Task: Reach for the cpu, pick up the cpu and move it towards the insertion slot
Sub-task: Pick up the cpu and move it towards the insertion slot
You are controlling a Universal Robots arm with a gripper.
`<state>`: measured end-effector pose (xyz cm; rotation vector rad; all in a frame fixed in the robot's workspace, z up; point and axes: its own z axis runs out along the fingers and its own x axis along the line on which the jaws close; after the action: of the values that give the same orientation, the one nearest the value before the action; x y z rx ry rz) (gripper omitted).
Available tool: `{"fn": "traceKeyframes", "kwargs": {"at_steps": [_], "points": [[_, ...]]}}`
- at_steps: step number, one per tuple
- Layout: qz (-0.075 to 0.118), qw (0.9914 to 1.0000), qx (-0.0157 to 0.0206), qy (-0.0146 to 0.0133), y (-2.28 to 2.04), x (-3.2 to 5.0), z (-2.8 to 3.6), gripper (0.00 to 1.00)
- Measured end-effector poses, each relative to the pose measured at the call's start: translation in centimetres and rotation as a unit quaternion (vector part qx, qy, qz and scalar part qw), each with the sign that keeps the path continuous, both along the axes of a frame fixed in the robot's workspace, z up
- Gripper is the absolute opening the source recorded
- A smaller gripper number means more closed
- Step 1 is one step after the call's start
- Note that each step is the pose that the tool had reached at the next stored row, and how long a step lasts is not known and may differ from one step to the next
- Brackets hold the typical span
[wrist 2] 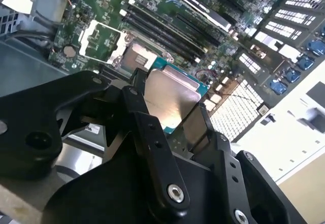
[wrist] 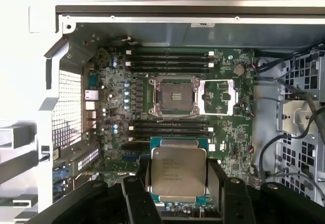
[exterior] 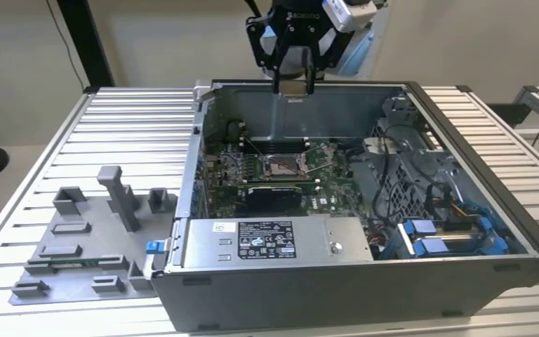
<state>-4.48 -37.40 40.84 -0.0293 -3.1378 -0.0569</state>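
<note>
My gripper [exterior: 294, 88] hangs above the far wall of the open computer case, shut on the cpu [exterior: 295, 87]. In both wrist views the cpu [wrist: 178, 171] [wrist 2: 166, 101] is a flat square chip with a silvery top and a green rim, clamped between the two black fingers [wrist: 137, 193]. The insertion slot [wrist: 173, 96] [exterior: 279, 166] [wrist 2: 138, 57] is a square metal-framed socket with a dark centre on the green motherboard, lower down inside the case. Its silver load plate [wrist: 219, 96] lies flipped open beside it. The cpu is held high above the board, apart from the socket.
The case walls [exterior: 297, 88] surround the motherboard. A power supply [exterior: 269, 242] sits at the near side, cables and blue drive brackets [exterior: 438, 235] on the exterior view's right. A grey plastic tray with upright blocks [exterior: 82, 239] lies on the slatted table at the exterior view's left.
</note>
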Motion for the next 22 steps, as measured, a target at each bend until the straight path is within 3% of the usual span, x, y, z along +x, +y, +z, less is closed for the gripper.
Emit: {"fn": "traceKeyframes", "kwargs": {"at_steps": [3, 10, 17, 22], "points": [[0.000, 1.00000, 0.0001, -0.0001, 0.50, -0.16, -0.13, 0.00], [0.000, 1.00000, 0.0001, 0.0000, 2.57, -0.20, -0.31, 0.00], [0.000, 1.00000, 0.0000, 0.0000, 3.47, 0.62, -0.45, 0.00], [0.000, 1.00000, 0.0000, 0.0000, 4.61, 1.10, -0.61, 0.00]]}}
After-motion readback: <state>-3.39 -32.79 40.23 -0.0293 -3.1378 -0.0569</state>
